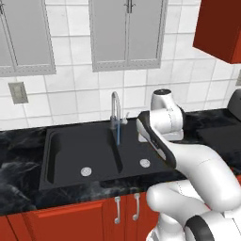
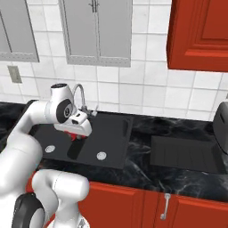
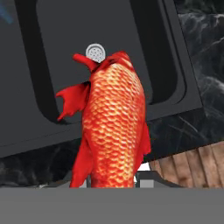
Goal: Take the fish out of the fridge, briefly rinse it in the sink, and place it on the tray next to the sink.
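Gripper [image 2: 76,135] clamped tight on the fish [image 3: 113,127], hanging over the sink [image 3: 52,65], a drain [image 3: 95,52] beyond it; no readable writing anywhere.

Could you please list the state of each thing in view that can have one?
fish: held in the tool, above the sink
tool: shut on the fish
tap: running, a thin stream falls
sink: basins hold no items
tray: nothing on it
wall cabinet doors: closed
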